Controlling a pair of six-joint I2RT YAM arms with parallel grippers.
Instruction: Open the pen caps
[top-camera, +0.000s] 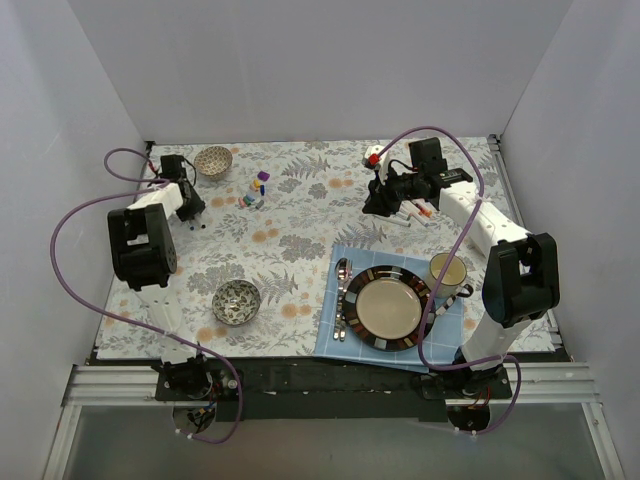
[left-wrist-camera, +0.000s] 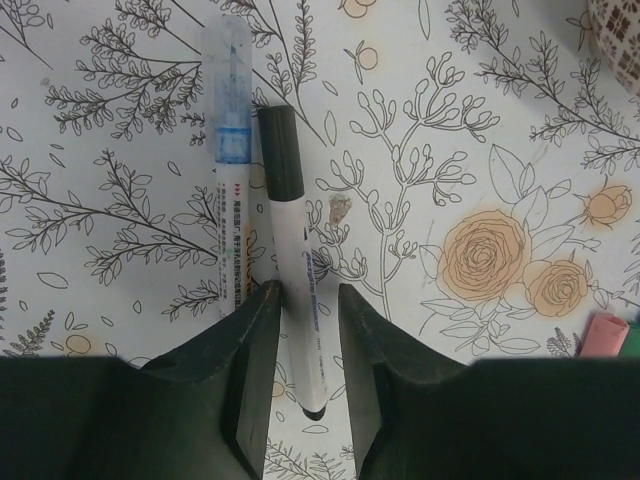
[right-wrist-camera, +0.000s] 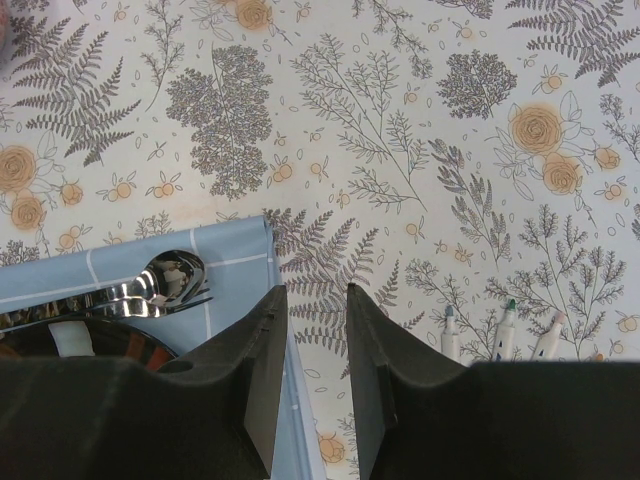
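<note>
In the left wrist view two white-barrelled pens lie side by side on the floral cloth. One pen (left-wrist-camera: 296, 300) carries a black cap (left-wrist-camera: 280, 152); the other pen (left-wrist-camera: 229, 190) has a clear blue-tinted cap. My left gripper (left-wrist-camera: 308, 292) straddles the black-capped pen's barrel: the left finger touches it and a thin gap shows at the right finger. Loose pen caps (top-camera: 257, 190) sit in a small pile mid-table, and a pink cap (left-wrist-camera: 605, 335) lies nearby. My right gripper (right-wrist-camera: 315, 300) hangs open and empty over the cloth, with three uncapped pens (right-wrist-camera: 506, 325) to its right.
A blue napkin (right-wrist-camera: 230, 260) holds a spoon and fork (right-wrist-camera: 165, 280), a dark-rimmed plate (top-camera: 388, 308) and a mug (top-camera: 448, 272). One patterned bowl (top-camera: 213, 161) stands at the back left, another bowl (top-camera: 237, 301) at the front left. White walls enclose the table.
</note>
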